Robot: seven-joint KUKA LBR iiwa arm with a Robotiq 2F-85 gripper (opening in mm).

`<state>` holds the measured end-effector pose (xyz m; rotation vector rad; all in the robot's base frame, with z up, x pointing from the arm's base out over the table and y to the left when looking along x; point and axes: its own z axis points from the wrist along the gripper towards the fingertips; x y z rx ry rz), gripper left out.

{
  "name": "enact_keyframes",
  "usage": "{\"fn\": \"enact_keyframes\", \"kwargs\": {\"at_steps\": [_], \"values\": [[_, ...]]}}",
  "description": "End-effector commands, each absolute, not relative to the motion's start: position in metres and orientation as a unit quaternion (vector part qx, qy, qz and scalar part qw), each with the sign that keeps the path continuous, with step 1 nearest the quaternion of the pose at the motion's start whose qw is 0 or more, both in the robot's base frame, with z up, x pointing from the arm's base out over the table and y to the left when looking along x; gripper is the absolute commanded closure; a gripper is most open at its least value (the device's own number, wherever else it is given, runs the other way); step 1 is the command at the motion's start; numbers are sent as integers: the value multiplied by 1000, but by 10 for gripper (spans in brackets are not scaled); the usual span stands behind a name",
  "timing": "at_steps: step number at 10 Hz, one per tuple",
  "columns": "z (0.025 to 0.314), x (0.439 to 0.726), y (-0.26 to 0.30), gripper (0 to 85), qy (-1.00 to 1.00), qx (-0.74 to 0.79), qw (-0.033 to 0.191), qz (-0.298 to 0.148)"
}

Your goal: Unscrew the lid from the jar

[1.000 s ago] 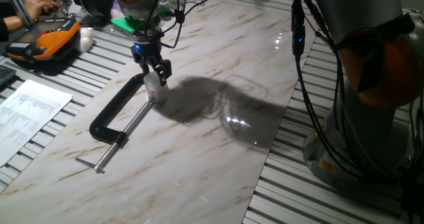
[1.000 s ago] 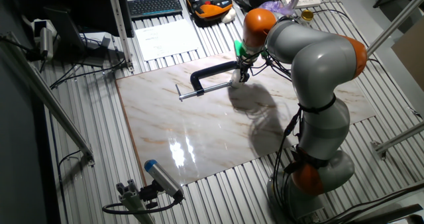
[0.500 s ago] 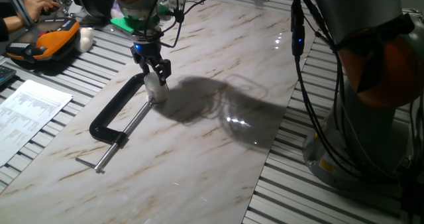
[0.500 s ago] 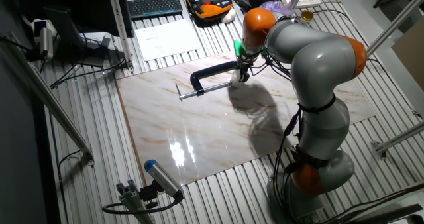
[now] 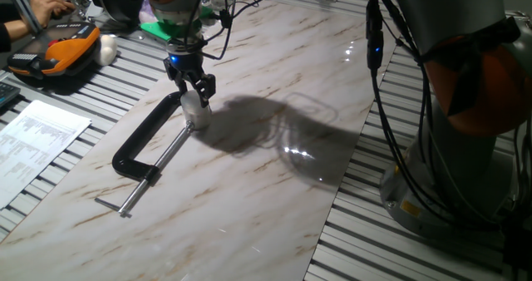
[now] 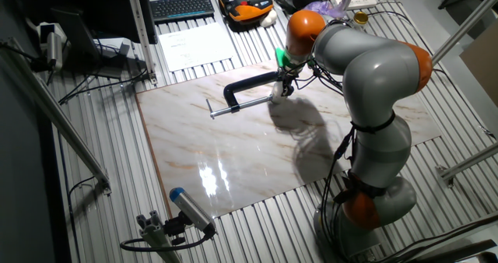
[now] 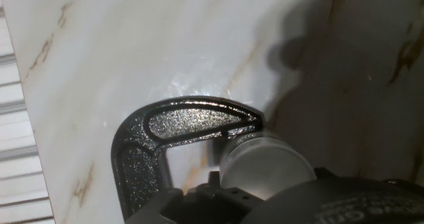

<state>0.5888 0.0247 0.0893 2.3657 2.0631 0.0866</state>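
Black C-clamp (image 5: 150, 144) lies flat on the marble-patterned desk (image 5: 274, 189), screw bar running toward the lower left. At its upper jaw stands the jar (image 5: 195, 115), axis upright, lid (image 7: 265, 168) on top facing up (flat disc in hand view). The hand (image 5: 193, 94) pinches the lid from above. No visible change from 0.5 s ago. Ribbed metal bench surrounds the desk; printed sheet (image 5: 33, 144) at left.

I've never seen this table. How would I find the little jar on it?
Look at the marble table and find the big black C-clamp lying on it. The jar sits at the clamp's end nearest the robot's gripper, right under its jaws. It's tiny, round and whitish with a white lid, unlike the dark metal clamp beside it.
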Motion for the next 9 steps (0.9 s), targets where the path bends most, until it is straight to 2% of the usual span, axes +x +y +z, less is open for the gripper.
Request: {"fn": "enact_keyframes", "kwargs": {"at_steps": [1,4,5,9], "values": [[89,589,25,680,661,750,0,28],[89,589,25,680,670,742,1,34],[89,589,25,850,673,739,1,36],[89,590,25,850,693,720,1,33]]}}
